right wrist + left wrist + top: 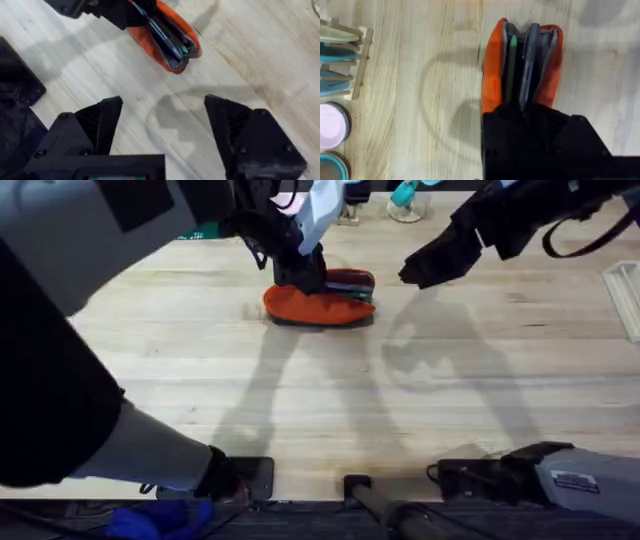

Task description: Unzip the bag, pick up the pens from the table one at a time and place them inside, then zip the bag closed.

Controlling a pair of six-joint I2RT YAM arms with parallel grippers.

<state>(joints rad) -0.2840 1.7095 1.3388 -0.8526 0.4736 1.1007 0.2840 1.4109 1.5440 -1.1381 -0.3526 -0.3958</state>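
Now, my left gripper (305, 275) was down on the bag (320, 304), its black fingers covering one end of the pouch; whether they had closed on the fabric or the zipper pull I could not tell, since the gripper body hid the tips. My right gripper (162, 130) hung above bare wood with its two fingers spread wide and nothing between them, off to the right of the bag and clear of it.

From overhead the bag lay on the far middle of the table (330, 400), orange side up with a dark strip along its back edge, and I could see into it from there. The left wrist camera looked straight down the open mouth: the zipper was parted, and a green pen (512, 60) and a dark pen (528, 55) lay side by side inside, between the orange walls. The right wrist camera caught the same opening from the far end, with the green tip just showing at the mouth.

Beyond the bag, the left wrist view picked up a wooden rack (357, 65) holding teal pieces and a pink round lid (332, 125) near it. The tabletop was pale plank with clear grain, crossed by the arms' shadows.
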